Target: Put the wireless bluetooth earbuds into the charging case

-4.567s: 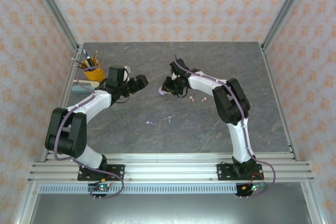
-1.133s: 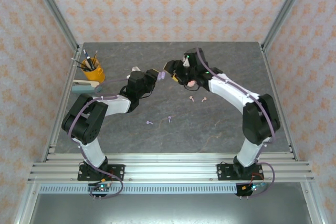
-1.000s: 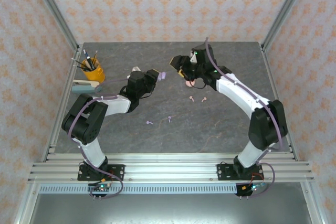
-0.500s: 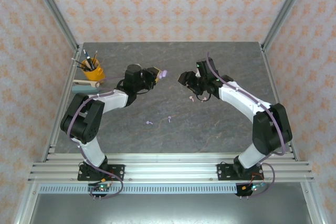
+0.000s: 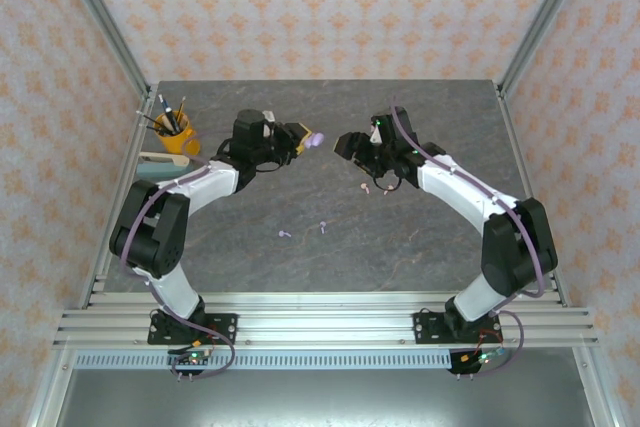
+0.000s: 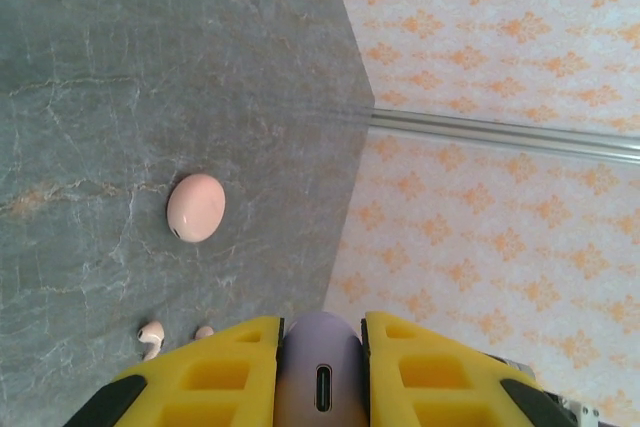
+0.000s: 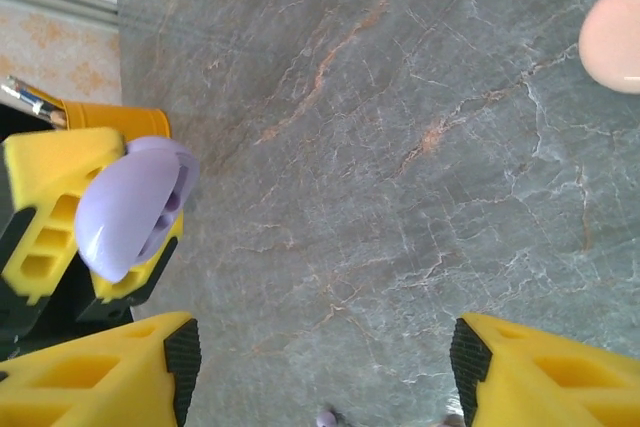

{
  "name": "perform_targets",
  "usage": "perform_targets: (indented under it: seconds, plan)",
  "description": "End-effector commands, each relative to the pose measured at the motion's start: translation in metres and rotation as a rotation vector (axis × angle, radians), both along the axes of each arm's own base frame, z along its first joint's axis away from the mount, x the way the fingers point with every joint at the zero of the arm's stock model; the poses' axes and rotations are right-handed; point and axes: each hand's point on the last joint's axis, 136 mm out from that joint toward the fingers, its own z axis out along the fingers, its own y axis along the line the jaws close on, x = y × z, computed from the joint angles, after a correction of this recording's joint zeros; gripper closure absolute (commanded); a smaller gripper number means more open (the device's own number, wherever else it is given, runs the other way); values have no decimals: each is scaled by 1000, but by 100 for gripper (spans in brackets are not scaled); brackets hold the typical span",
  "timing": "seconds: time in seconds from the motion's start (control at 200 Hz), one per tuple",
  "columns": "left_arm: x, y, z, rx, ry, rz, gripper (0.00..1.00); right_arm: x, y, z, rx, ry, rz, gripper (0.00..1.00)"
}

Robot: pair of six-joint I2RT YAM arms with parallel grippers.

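My left gripper is shut on a lilac-purple charging case held above the table; its charging port faces the left wrist camera. The right wrist view shows this case with its lid ajar. My right gripper stands open a short way to the right of it, nothing between its fingers. Two lilac earbuds lie mid-table. Two salmon-pink earbuds lie by the right arm. A closed pink case rests on the table.
A yellow cup of pens stands at the table's left edge with a pale flat object beside it. Patterned walls and metal frame posts close in the grey stone table.
The right gripper brought the lilac case up to the left gripper, let go and backed off to the right, open. The left gripper now holds the case and has swung slightly back.
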Motion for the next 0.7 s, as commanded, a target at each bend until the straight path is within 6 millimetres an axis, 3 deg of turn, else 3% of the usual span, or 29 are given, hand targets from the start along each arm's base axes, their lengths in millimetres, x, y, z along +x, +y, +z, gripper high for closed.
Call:
perform_targets:
  seconds: [0.0, 0.24, 0.696]
  plan:
    - [-2, -4, -7, -113, 86, -1, 100, 1, -11, 14, -70, -154, 77, 34]
    - [2, -2, 0, -273, 168, 94, 100, -1, -10, -13, -35, -209, 137, 44]
    - [-5, 12, -7, -418, 286, 265, 100, 25, 20, 4, 171, -248, 139, 56]
